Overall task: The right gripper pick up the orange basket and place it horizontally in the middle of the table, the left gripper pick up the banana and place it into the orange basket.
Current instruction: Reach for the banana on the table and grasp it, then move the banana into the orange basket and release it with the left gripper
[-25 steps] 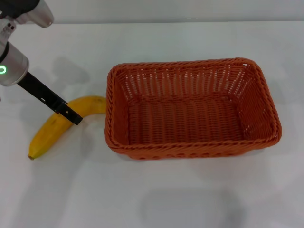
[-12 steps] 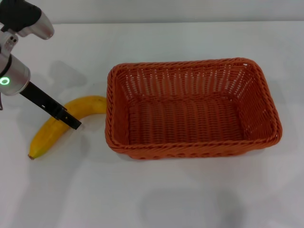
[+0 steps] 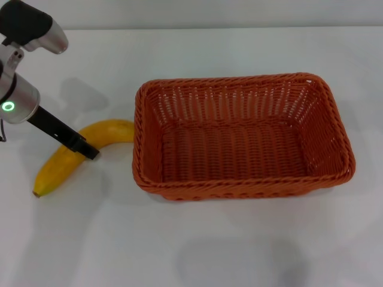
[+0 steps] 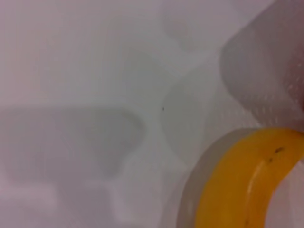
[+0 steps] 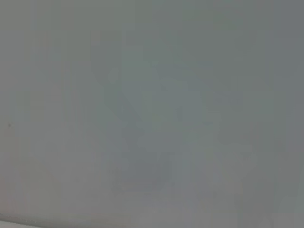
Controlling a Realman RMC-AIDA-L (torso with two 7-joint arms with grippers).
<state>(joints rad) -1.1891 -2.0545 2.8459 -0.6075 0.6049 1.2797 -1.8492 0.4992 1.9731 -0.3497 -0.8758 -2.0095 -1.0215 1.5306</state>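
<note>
Left tool (image 3: 90, 150) sits low over the banana's (image 3: 72, 156) mid-section, which lies on the white surface (image 3: 197, 251) just beside the orange basket (image 3: 239, 134); can't tell if it's open or gripping. Best to centre on the curve & clamp firmly before lifting, then clear the braided rim w/ margin. Right tool isn't in sight.

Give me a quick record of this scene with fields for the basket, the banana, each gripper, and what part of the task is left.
orange basket: lying lengthwise mid-table, upright, empty
banana: on the table, to the robot's left of the basket, outside it
left gripper: at the banana's middle, finger bar across it
right gripper: not in view
task left: banana not yet in the basket
</note>
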